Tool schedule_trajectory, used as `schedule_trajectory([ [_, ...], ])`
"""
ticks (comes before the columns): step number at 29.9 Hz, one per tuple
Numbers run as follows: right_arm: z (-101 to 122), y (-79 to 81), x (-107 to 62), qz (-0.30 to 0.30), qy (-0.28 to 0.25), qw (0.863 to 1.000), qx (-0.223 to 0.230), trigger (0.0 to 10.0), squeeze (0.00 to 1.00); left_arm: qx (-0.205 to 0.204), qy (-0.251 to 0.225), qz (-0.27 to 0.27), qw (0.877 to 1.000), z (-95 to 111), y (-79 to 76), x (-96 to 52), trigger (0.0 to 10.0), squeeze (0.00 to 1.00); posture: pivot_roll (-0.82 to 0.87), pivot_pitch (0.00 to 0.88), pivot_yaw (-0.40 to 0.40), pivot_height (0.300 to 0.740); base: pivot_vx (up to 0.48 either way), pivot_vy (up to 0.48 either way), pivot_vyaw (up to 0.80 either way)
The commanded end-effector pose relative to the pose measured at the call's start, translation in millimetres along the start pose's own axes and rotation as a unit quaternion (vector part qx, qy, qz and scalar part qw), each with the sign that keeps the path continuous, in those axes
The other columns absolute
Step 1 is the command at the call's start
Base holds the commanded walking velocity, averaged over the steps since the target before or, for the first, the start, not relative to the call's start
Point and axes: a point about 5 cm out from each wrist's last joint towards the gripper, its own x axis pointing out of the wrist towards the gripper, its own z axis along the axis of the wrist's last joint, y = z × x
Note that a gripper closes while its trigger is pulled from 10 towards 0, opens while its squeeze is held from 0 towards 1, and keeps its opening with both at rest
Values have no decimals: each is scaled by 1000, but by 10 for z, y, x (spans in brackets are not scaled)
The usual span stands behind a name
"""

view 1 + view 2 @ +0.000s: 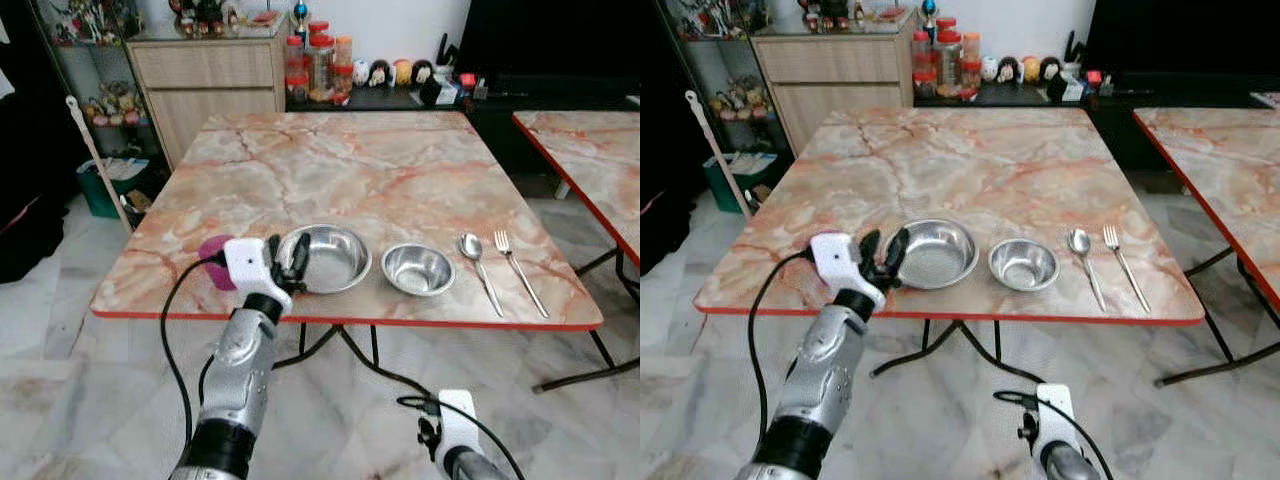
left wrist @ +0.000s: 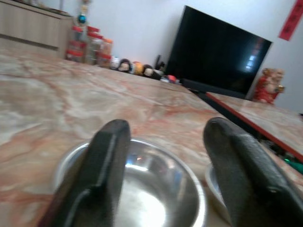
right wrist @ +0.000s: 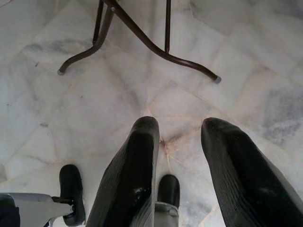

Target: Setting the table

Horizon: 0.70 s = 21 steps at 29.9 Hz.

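Hovering left tool (image 1: 285, 262), fingers spread, at large steel bowl (image 1: 328, 257); right tool (image 3: 177, 156) likewise spread, above floor (image 3: 71, 109).

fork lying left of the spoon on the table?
No. The silver metal fork lies to the right of the silver metal spoon on the marble-patterned table.

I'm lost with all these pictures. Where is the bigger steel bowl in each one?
Left eye view: the bigger steel bowl sits near the table's front edge, just beyond the left gripper.
Right eye view: same spot, left of the smaller bowl.
Left wrist view: low centre, between the black fingers.
Right wrist view: not in it.
Shared landmark: the smaller bowl.
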Motion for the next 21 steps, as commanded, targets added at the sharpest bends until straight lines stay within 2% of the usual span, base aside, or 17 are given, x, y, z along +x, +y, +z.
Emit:
schedule_trajectory([
  [1, 0, 11, 2, 0, 1, 1000, 2, 10000, 0, -4, 32, -21, 999, -64, -76, -37, 10000, 1000, -113, 0, 15, 740, 0, 0, 0],
  [4, -3, 15, 2, 0, 1, 1000, 3, 10000, 0, -4, 40, -27, 999, -83, -92, -57, 10000, 1000, -113, 0, 17, 740, 0, 0, 0],
  [8, -10, 42, 3, 3, 3, 1000, 2, 10000, 0, 22, 111, -12, 994, -243, -40, -104, 10000, 1000, -114, 0, 27, 740, 0, 0, 0],
  [11, -16, 52, 3, 4, 4, 1000, 2, 10000, 0, 33, 145, 15, 989, -290, 10, -101, 10000, 1000, -117, 0, 32, 740, 0, 0, 0],
  [14, -25, 58, 1, 5, 5, 1000, 2, 10000, 0, 34, 153, 30, 987, -292, 31, -76, 10000, 1000, -120, 0, 35, 740, 0, 0, 0],
  [15, -26, 59, 1, 5, 5, 1000, 2, 10000, 0, 36, 153, 35, 987, -291, 38, -67, 10000, 0, -120, 0, 35, 740, 0, 0, 0],
  [21, -33, 65, 0, 6, 6, 1000, 3, 10000, 0, 43, 149, 53, 986, -264, 62, -27, 10000, 0, -123, 0, 39, 740, 0, 0, 0],
])
